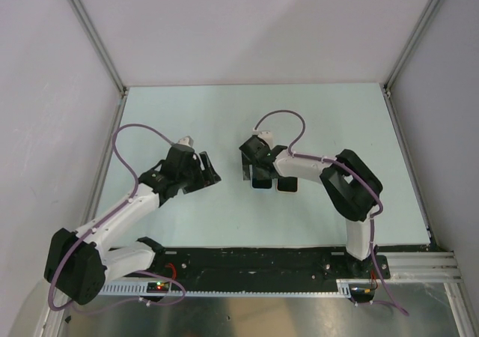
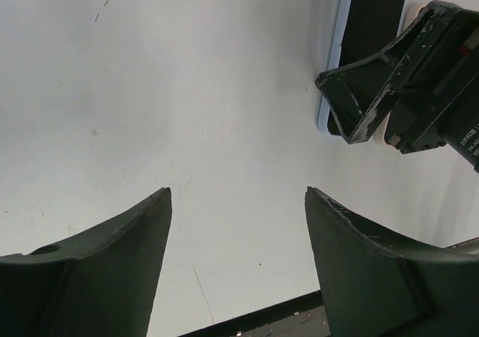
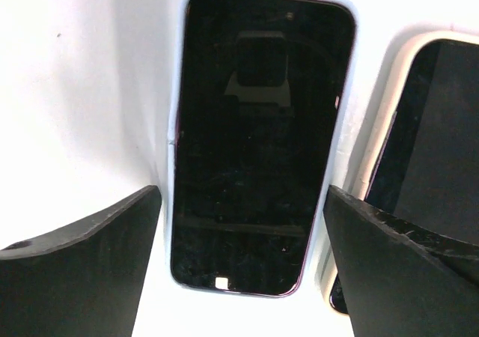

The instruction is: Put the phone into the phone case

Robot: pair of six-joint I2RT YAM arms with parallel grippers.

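Pale-blue phone case [image 3: 179,90], phone [image 3: 262,142] apparently inside, lies lengthwise just ahead of the right gripper [image 3: 241,192], spread and empty; left gripper [image 2: 237,191], likewise, hangs well apart leftward.

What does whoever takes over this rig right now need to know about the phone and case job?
Left gripper: open, empty, over bare table, left of the work.
Right gripper: open, above the phone, one finger on each side, not gripping it.
The phone lies screen up inside the phone case, with the light blue rim showing around its edges.
A second dark slab with a pale rim lies just right of it.
Done: the phone appears to be in the case.
Left: I cannot tell if every corner is seated, so check, press down if needed, then back away.
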